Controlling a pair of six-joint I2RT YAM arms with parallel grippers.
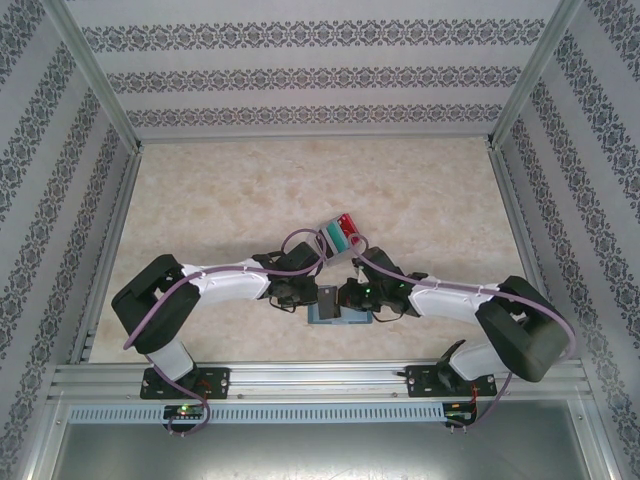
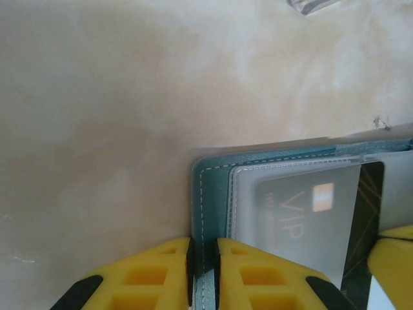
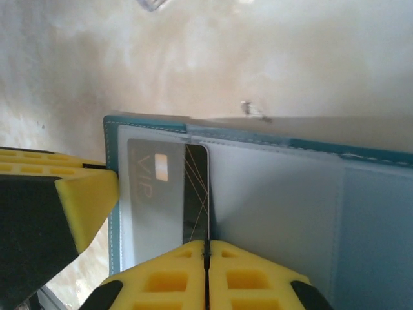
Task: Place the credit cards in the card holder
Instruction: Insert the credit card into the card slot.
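The teal-blue card holder [image 1: 341, 316] lies open on the table between the two arms. My left gripper [image 2: 203, 271] is shut on its stitched left edge [image 2: 216, 194]. A black VIP credit card [image 3: 197, 187] sits mostly under the holder's frosted sleeve [image 2: 290, 213], with a dark strip still showing. My right gripper [image 3: 206, 265] is shut, its tips meeting at that exposed card edge. The left gripper's yellow finger [image 3: 84, 200] stands at the holder's left side. A red card [image 1: 347, 222] and a teal-green card [image 1: 333, 238] rest in a clear tray just beyond the grippers.
The clear plastic tray [image 1: 340, 233] stands right behind both wrists, and its corner [image 2: 310, 5] shows at the top of the left wrist view. Patterned walls and metal posts fence the beige table [image 1: 220, 210] on three sides.
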